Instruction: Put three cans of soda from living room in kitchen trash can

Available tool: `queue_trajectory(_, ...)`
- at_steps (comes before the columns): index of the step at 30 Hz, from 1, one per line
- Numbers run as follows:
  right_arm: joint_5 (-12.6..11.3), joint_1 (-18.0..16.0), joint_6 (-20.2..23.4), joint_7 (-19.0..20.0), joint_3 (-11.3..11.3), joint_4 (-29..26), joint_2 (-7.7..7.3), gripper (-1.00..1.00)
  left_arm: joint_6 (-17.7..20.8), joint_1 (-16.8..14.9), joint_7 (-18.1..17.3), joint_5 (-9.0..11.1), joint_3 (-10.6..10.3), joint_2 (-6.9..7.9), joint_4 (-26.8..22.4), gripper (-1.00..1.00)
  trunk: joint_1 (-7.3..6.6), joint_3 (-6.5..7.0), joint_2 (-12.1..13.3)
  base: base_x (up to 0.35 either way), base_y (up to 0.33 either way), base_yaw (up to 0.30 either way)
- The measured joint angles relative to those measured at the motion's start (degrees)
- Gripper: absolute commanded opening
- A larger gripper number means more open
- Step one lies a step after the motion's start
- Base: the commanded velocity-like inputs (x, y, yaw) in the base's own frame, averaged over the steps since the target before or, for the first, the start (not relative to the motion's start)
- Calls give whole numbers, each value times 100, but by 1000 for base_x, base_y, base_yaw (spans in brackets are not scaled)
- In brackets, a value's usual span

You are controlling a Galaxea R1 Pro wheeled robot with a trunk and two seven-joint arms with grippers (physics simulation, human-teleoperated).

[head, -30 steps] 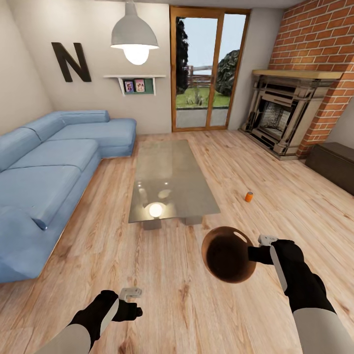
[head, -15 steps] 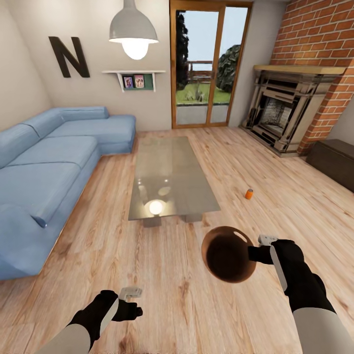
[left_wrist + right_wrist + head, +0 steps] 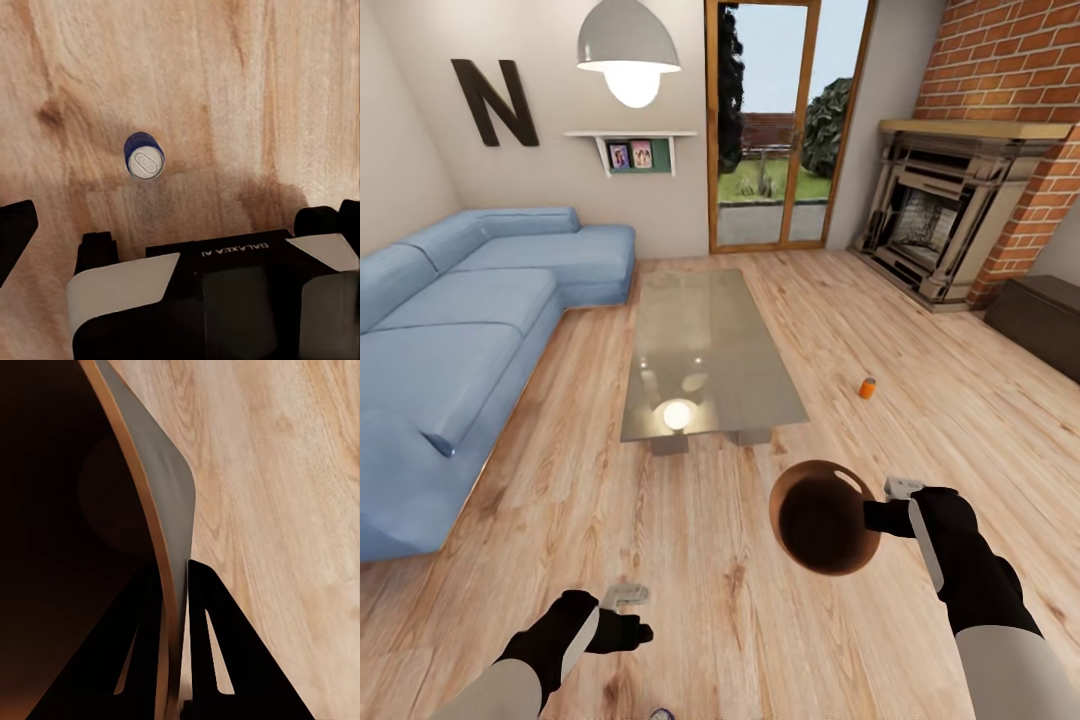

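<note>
Head camera looks high, forward and down over the floor (image 3: 690, 520); both wrist cameras face that floor closely.

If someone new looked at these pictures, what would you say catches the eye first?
The copper-brown bin, held in the air by its rim in the right hand, stands out. Next, a lone orange can upright on the wood floor, right of the glass coffee table.
</note>
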Motion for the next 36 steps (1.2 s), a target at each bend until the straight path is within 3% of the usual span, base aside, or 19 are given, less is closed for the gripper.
queue_trajectory(10, 5, 0, 0, 0, 2, 1, -1, -100, -23, -12, -125, -1, 17, 1, 174, 100, 0, -92, 0, 0, 0, 0)
queue_trajectory(32, 6, 0, 0, 0, 4, 0, 6, -100, -10, -53, 2, -10, 18, -46, 380, 100, 0, -294, 0, 0, 0, 0)
queue_trajectory(36, 3, 0, 0, 0, 7, 0, 7, -100, -5, -178, 173, 2, 19, -61, 379, 100, 0, -330, 0, 0, 0, 0)
